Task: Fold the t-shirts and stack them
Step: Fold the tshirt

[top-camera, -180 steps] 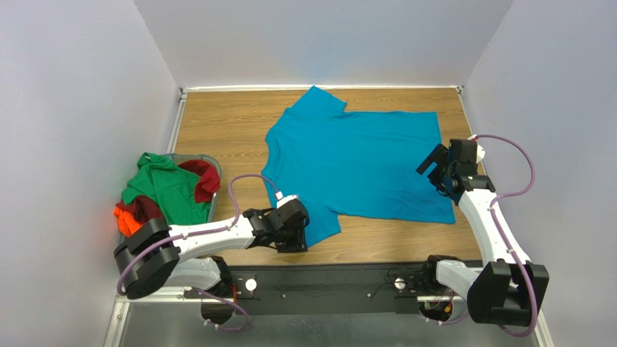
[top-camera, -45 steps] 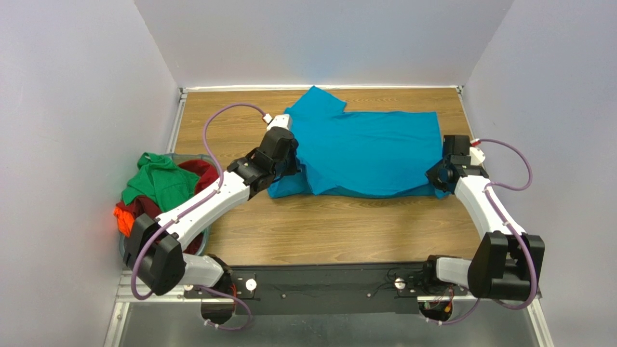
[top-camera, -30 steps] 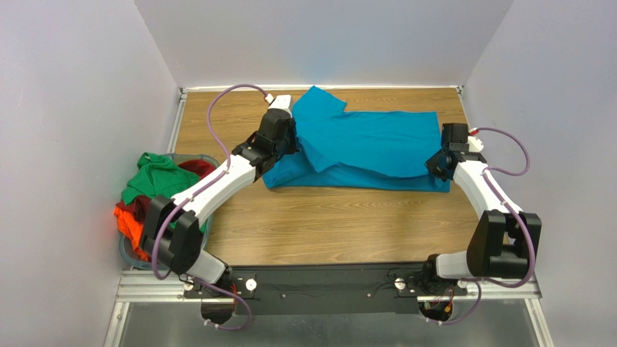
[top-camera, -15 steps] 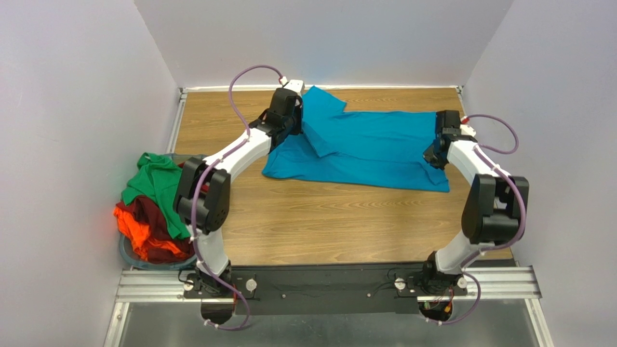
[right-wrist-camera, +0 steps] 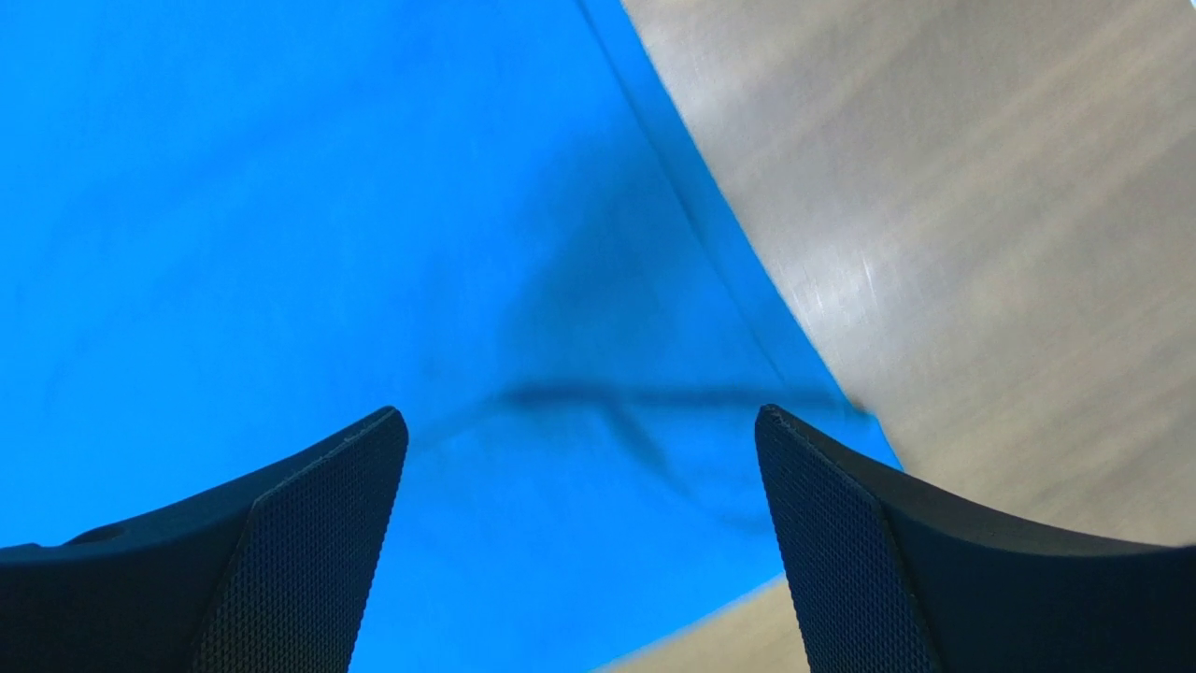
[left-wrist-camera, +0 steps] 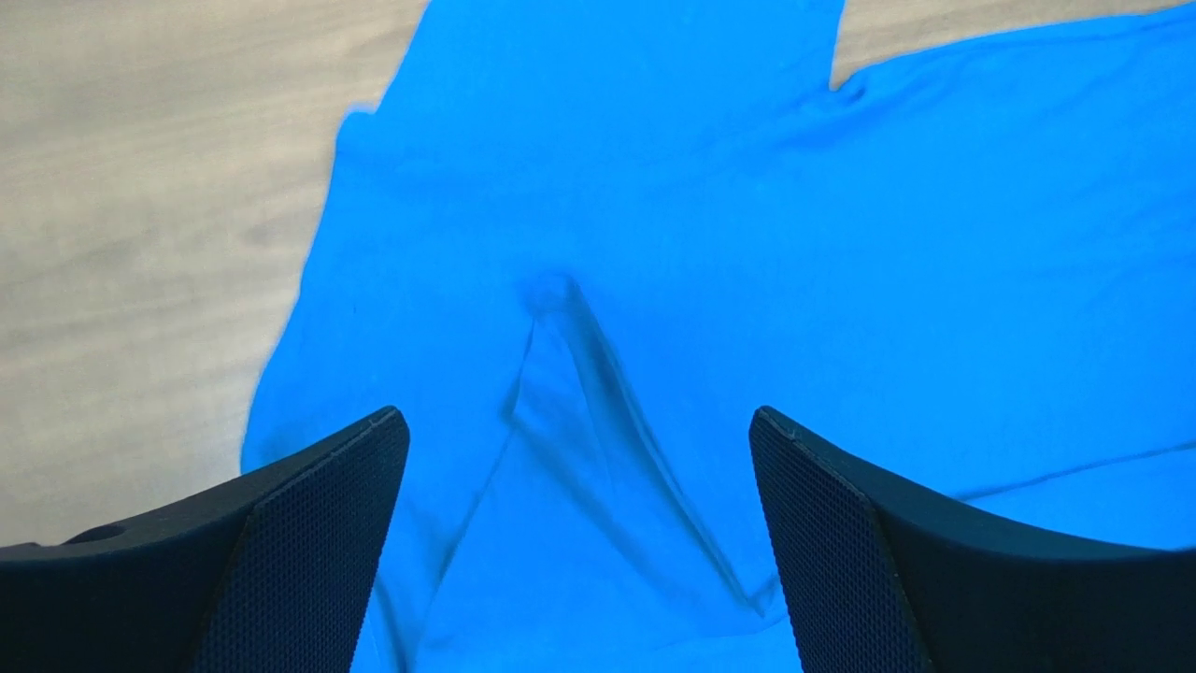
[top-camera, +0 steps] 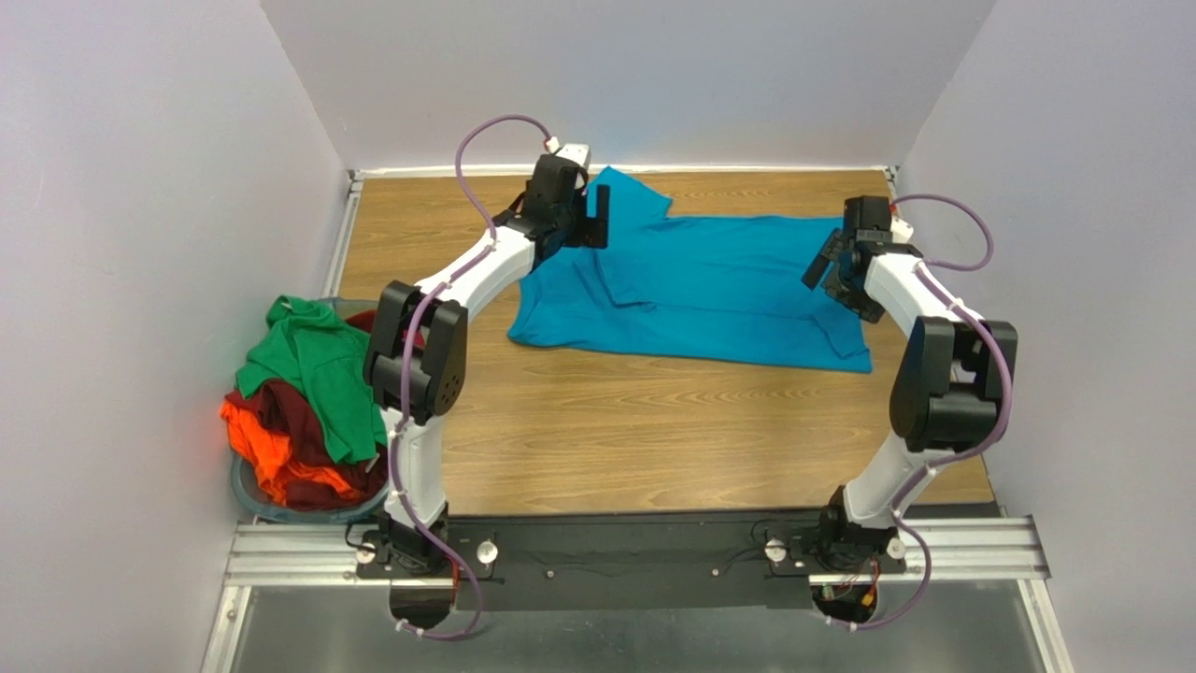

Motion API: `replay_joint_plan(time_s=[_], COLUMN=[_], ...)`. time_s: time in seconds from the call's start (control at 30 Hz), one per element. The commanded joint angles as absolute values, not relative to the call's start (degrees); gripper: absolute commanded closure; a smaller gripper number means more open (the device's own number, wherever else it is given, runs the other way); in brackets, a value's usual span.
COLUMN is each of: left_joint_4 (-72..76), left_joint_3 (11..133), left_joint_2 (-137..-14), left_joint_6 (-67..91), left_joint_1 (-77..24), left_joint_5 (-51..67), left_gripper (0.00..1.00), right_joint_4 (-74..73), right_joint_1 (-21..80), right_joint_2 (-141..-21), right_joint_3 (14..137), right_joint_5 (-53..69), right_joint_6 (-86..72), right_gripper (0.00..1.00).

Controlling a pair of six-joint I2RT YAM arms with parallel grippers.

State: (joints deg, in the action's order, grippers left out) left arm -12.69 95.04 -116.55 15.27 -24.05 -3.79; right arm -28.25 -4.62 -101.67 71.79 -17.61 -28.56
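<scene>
One t-shirt (top-camera: 702, 288) lies spread on the far half of the bench (top-camera: 632, 421). The left gripper (top-camera: 595, 220) is over its left end, the right gripper (top-camera: 831, 267) over its right end. The other t-shirts (top-camera: 312, 393) lie heaped in the basket (top-camera: 249, 494), near left.

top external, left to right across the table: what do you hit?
pile of t-shirts at the left edge → left gripper, open over the teal t-shirt's left end → teal t-shirt → right gripper, open over its right end.
</scene>
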Motion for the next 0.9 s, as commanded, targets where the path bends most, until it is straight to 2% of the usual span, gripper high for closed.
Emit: replay_joint_plan(time_s=[0.0, 0.2, 0.3, 0.5, 0.87], left_joint_4=[-12.15, -2.66, -0.27, -0.26, -0.26], left_joint_3=[85.39, 69.38, 66.02, 63.90, 60.47], left_joint_2=[-109.72, -101.35, -100.98, -103.62, -105.91], left_joint_6=[19.59, 25.56, 27.24, 26.98, 26.37], left_joint_1=[-23.64, -24.17, -24.17, -24.17, -22.50], left_joint_5=[-1.34, 7.63, 9.40, 9.05, 7.30], left_gripper=[0.02, 0.02, 0.02, 0.02, 0.02], right_joint_4=[-29.18, -29.27, -29.70, -31.55, -34.54], right_joint_1=[-5.10, -5.10, -5.10, -5.10, -5.10], right_joint_2=[-93.72, -89.91, -91.22, -95.53, -103.00], right_joint_3=[65.76, 58.90, 59.15, 60.20, 63.45], right_joint_5=[-14.94, -12.22, -12.92, -13.44, -29.34], right_joint_6=[-26.54, -22.51, -20.84, -19.69, -22.58], right_gripper=[0.00, 0.00, 0.00, 0.00, 0.00])
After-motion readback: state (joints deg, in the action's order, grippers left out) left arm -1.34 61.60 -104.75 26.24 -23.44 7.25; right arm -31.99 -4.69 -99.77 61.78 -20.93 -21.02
